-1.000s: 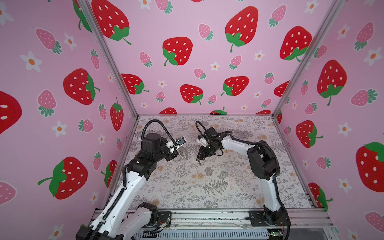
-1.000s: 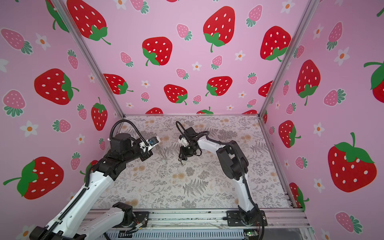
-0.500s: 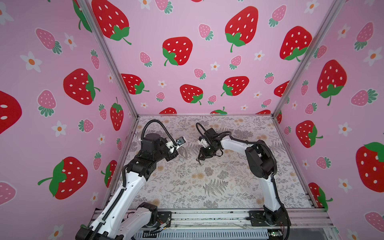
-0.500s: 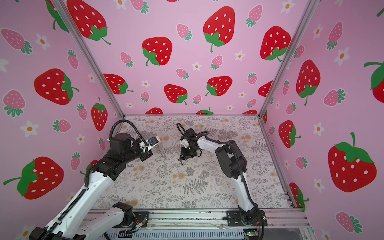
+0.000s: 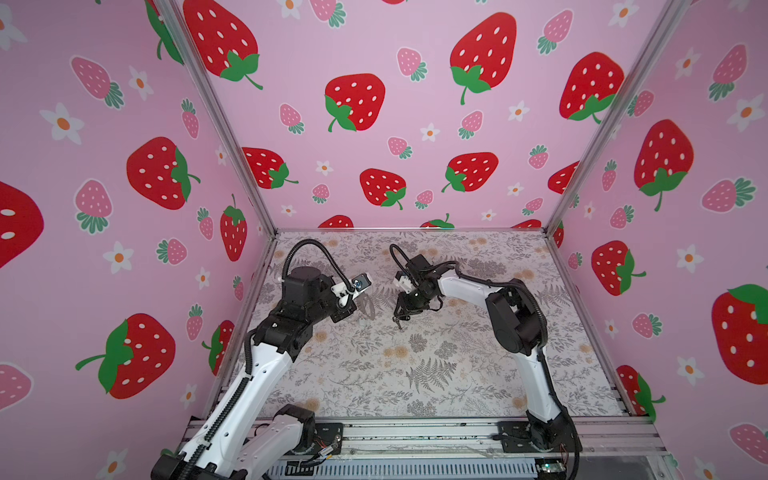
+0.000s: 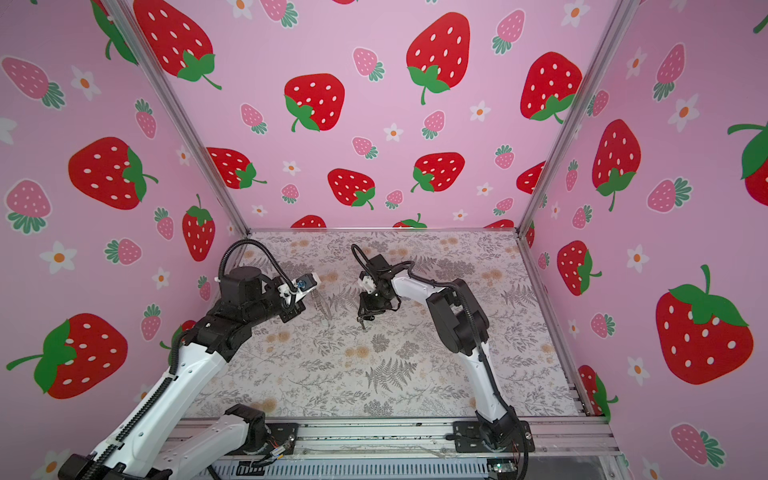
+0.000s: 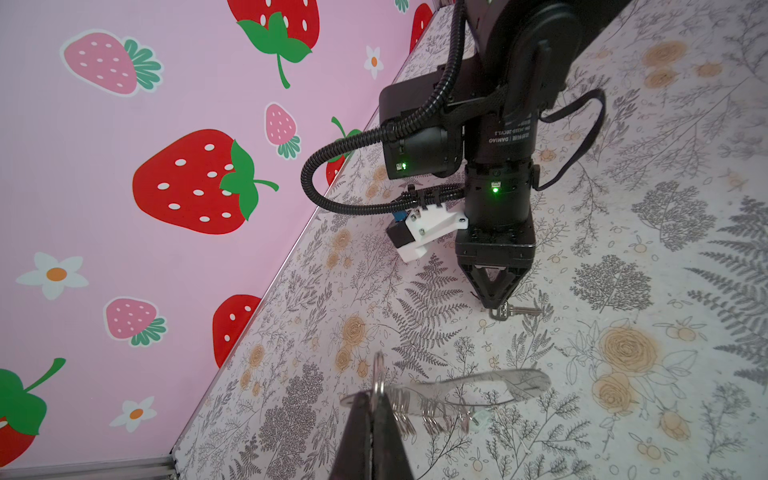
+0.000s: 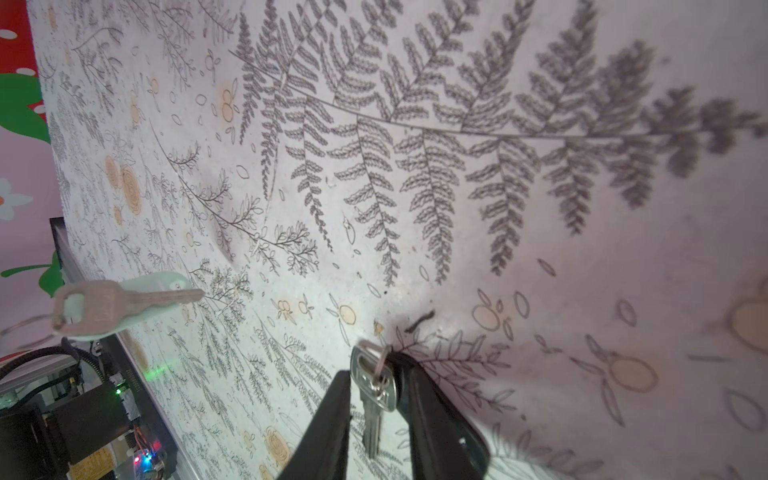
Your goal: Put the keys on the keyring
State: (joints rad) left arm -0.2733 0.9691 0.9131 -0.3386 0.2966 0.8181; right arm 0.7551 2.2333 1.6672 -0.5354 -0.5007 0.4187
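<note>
My left gripper is shut on one silver ring of the keyring, a flat grey plate with a row of rings, held high above the floral table. In both top views it shows as a faint grey shape at the left gripper's tip. A little to its right, my right gripper points down at the table, closing on the head of a silver key that carries a small ring. Another silver key hangs before a pale green flat piece.
The floral table cover is boxed in by pink strawberry walls on three sides. An aluminium rail carrying both arm bases runs along the front. The right arm's black elbow stands above the table's right half.
</note>
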